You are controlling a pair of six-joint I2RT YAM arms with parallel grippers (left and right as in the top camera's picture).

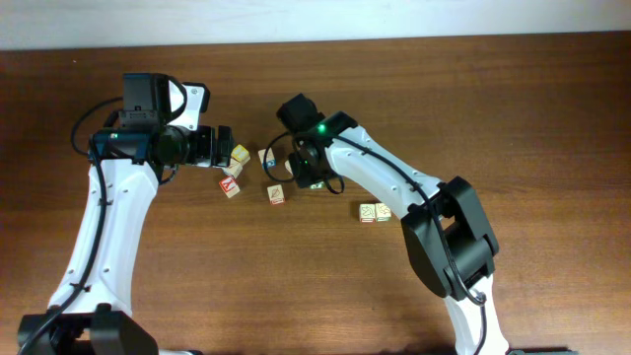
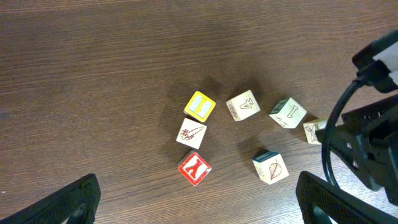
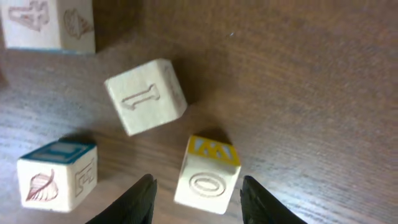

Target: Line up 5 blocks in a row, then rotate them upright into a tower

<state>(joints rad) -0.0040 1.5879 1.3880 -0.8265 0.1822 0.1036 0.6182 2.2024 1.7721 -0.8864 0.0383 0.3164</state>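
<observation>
Dark wood-grain table (image 1: 493,89), two arms over it.

Left gripper (image 2: 198,202): the jaws are spread wide. Nothing is held between them and nothing is touched. It is poised above the left-hand cluster of cubes.

Left cluster, read from the left wrist view: a yellow-faced wooden cube (image 2: 199,106), with a pale wooden cube with a brown sketch on top (image 2: 191,132) just beside it. A wooden cube with a red Y face (image 2: 194,168) lies near both.

Centre group, each cube apart from its neighbours:
- a pale wooden cube with a number 4 on top (image 2: 243,105);
- a pale wooden cube with a number 1 outline (image 2: 288,112);
- a pale wooden cube with a teal face and a leaf drawing (image 2: 270,168).

Right gripper (image 3: 198,186): the jaws are parted part-way and set astride a pale wooden cube with a yellow top and an oval O on its side (image 3: 208,177).
- This cube is seen resting on the table, tilted a little in the right wrist view.
- A clear gap is seen between the cube and the finger on the left of that view.
- At the other finger, contact cannot be told.
- No grip is seen.
- The number 1 cube lies just beyond the fingertips, and the leaf cube lies off to one side.

Far right: a pair of pale wooden cubes with green and red prints (image 1: 367,212) is noted in the overhead view. The two lie side by side, touching, well apart from the centre group.
</observation>
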